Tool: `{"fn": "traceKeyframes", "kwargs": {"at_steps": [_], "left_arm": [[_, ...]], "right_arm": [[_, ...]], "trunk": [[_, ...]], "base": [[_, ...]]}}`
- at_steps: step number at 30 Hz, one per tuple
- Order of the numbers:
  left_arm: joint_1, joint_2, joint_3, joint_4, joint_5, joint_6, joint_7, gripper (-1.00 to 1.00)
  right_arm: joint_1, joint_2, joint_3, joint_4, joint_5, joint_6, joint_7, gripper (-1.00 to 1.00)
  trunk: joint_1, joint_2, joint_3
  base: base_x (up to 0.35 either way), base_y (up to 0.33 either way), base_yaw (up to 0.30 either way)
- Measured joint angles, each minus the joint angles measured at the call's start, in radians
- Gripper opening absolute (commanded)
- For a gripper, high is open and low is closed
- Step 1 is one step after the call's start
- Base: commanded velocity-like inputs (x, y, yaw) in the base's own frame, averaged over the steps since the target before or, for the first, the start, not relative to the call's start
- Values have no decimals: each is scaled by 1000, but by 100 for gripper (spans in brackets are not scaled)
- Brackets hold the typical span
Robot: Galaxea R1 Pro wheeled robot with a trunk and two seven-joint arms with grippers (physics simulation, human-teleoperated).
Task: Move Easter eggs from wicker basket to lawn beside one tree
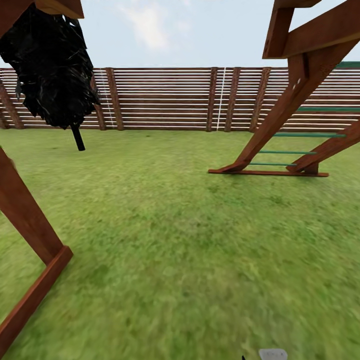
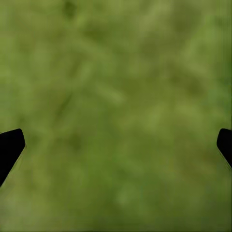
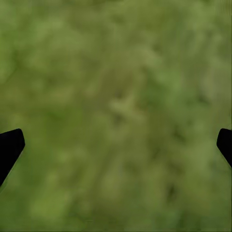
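Neither the eggs nor the wicker basket are appearing ahead, so I cannot tell which way they are lying from either arm or which arm is nearer. The lawn (image 1: 190, 240) is stretching to the slatted fence (image 1: 165, 100), between a black-trunked tree (image 1: 50, 70) and a wooden play frame (image 1: 295, 100). The left gripper (image 2: 116, 145) and right gripper (image 3: 116, 145) are hanging spread and empty over grass.

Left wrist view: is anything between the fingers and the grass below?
Nothing visible. The fingers are spread wide apart over bare lawn, with no egg or basket between them. Ahead, the head view has open lawn up to the fence.
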Motion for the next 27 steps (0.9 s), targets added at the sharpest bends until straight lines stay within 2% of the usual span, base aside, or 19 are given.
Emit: {"fn": "traceKeyframes", "kwargs": {"at_steps": [18, 27], "left_arm": [[0, 0, 0, 0, 0, 0, 0, 100], [0, 0, 0, 0, 0, 0, 0, 100]], "right_arm": [[0, 0, 0, 0, -1, 0, 0, 100], [0, 0, 1, 0, 0, 0, 0, 100]], "trunk": [[0, 0, 0], [0, 0, 0]], "base": [[335, -6, 16], [332, -138, 147]]}}
